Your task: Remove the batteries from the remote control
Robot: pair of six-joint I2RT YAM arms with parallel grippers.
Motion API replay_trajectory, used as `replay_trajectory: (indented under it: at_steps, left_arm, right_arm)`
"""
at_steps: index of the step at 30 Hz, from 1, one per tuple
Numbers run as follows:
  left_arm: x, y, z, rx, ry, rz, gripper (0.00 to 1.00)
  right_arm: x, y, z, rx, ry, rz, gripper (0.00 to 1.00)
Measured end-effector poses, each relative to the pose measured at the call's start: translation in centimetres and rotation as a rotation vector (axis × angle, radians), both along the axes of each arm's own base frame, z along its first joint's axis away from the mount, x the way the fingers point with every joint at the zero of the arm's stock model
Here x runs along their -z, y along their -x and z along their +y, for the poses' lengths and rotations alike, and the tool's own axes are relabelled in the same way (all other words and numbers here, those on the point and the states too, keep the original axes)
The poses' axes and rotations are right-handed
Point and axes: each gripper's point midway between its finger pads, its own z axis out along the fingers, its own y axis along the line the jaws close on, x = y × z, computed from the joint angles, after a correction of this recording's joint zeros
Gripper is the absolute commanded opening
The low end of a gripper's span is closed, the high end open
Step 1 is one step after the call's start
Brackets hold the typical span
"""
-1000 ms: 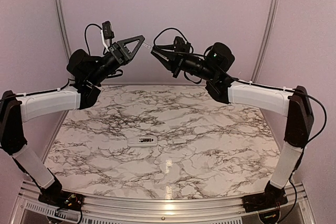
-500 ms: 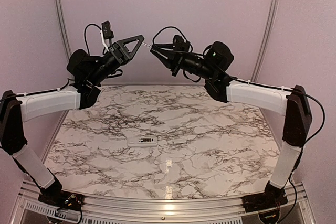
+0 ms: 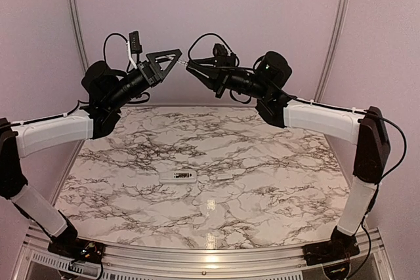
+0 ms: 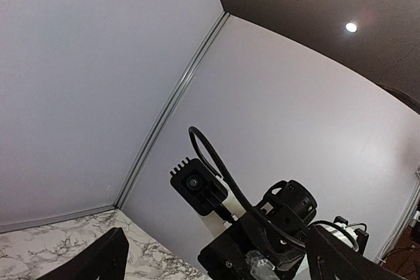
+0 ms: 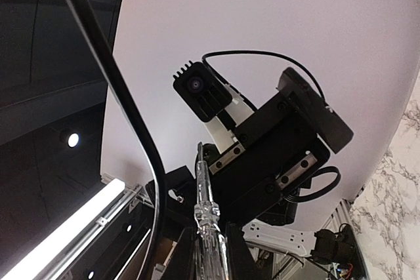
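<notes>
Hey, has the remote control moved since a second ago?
No. The remote control lies on the same marble veins of the table, left of the white plate.

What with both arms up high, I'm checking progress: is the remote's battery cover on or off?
Off, it seems: the remote control shows a dark recess, and a small white plate lies apart beside it.

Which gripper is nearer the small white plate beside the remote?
Right, slightly. Both hang high above the table: the right gripper, gripping a thin clear tool, is up and just left of the white plate; the left gripper is farther left.
</notes>
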Motion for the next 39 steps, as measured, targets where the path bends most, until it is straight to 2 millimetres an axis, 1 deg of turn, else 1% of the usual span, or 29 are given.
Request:
replay_trajectory:
  at_steps: [4,9,12,14,16,18,21,24,28,31,34,37,39]
  left_arm:
    - [-0.3,1.8,1.1,-0.019,-0.047,-0.027,0.99]
    - [-0.7,4.7,2.7,-0.04,-0.133,-0.082,0.98]
    - [-0.1,6.3,3.6,-0.062,-0.22,-0.121,0.97]
    - [0.8,7.0,4.0,-0.076,-0.281,-0.142,0.97]
    - [2.3,7.5,4.4,-0.092,-0.358,-0.157,0.97]
    - [4.3,7.7,4.7,-0.102,-0.44,-0.156,0.97]
    - [7.2,7.5,4.8,-0.109,-0.544,-0.141,0.96]
    - [10.2,7.3,4.9,-0.103,-0.64,-0.118,0.95]
    - [12.9,6.9,4.7,-0.09,-0.726,-0.103,0.94]
    - [14.9,6.5,4.4,-0.073,-0.782,-0.092,0.93]
    - [17.1,6.1,4.1,-0.051,-0.842,-0.082,0.93]
    - [19.0,5.7,3.9,-0.033,-0.896,-0.077,0.93]
    - [20.3,5.6,3.8,-0.019,-0.934,-0.073,0.93]
  right_arm:
    - [0.5,0.3,-0.7,-0.045,0.034,-0.055,0.0]
    - [0.7,0.4,-2.6,-0.08,0.076,-0.148,0.0]
    - [1.0,0.7,-3.4,-0.104,0.113,-0.191,0.0]
    - [1.4,0.8,-3.6,-0.118,0.146,-0.21,0.0]
    - [2.1,0.9,-3.7,-0.128,0.186,-0.223,0.0]
    - [2.8,0.9,-3.8,-0.133,0.224,-0.229,0.0]
    - [3.6,0.9,-3.9,-0.137,0.281,-0.245,0.0]
    - [4.0,0.8,-4.1,-0.131,0.332,-0.26,0.0]
    - [3.3,0.3,-4.5,-0.087,0.417,-0.29,0.0]
    - [2.3,-0.4,-5.0,-0.021,0.499,-0.327,0.0]
    - [2.2,-1.5,-5.7,0.053,0.605,-0.341,0.0]
    - [3.3,-2.5,-6.6,0.11,0.727,-0.32,0.0]
    - [4.8,-3.2,-7.3,0.139,0.82,-0.291,0.0]
